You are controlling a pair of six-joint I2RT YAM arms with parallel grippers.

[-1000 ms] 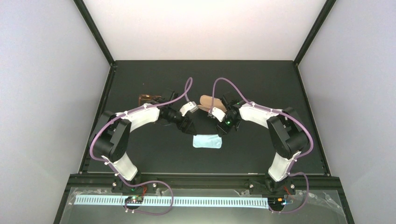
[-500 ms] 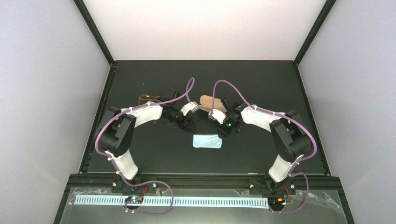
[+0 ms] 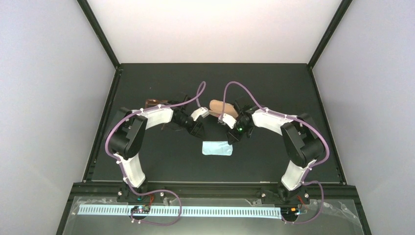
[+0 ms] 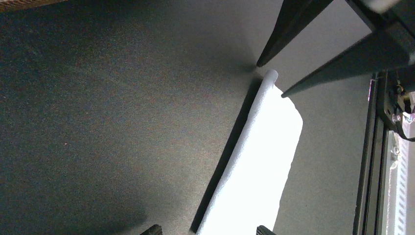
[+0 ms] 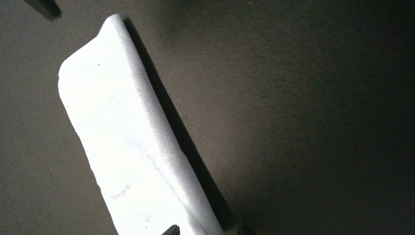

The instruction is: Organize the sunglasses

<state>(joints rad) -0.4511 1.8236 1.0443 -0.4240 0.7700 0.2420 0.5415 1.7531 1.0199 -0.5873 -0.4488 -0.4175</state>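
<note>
The sunglasses (image 3: pixel 153 103), reddish-brown, lie at the back left of the black mat and are partly hidden behind my left arm. My left gripper (image 3: pixel 198 129) is open and empty, low over the mat just left of the light-blue cloth (image 3: pixel 217 148). In the left wrist view its fingertips (image 4: pixel 154 229) stand wide apart with the cloth's (image 4: pixel 254 161) rolled edge between them. My right gripper (image 3: pixel 234 135) is open and empty above the cloth's right end. The right wrist view shows the cloth (image 5: pixel 132 147) under its fingertips (image 5: pixel 172 229).
The brown case (image 3: pixel 219 106) lies behind and between the two grippers. The right gripper's dark fingers (image 4: pixel 293 24) show in the left wrist view, close to the cloth's far end. The mat's front rail (image 4: pixel 374 147) runs along the right of that view.
My left arm's elbow has swung right and back, but its gripper has hardly moved. The right gripper has hardly moved. The cloth lies as before.
</note>
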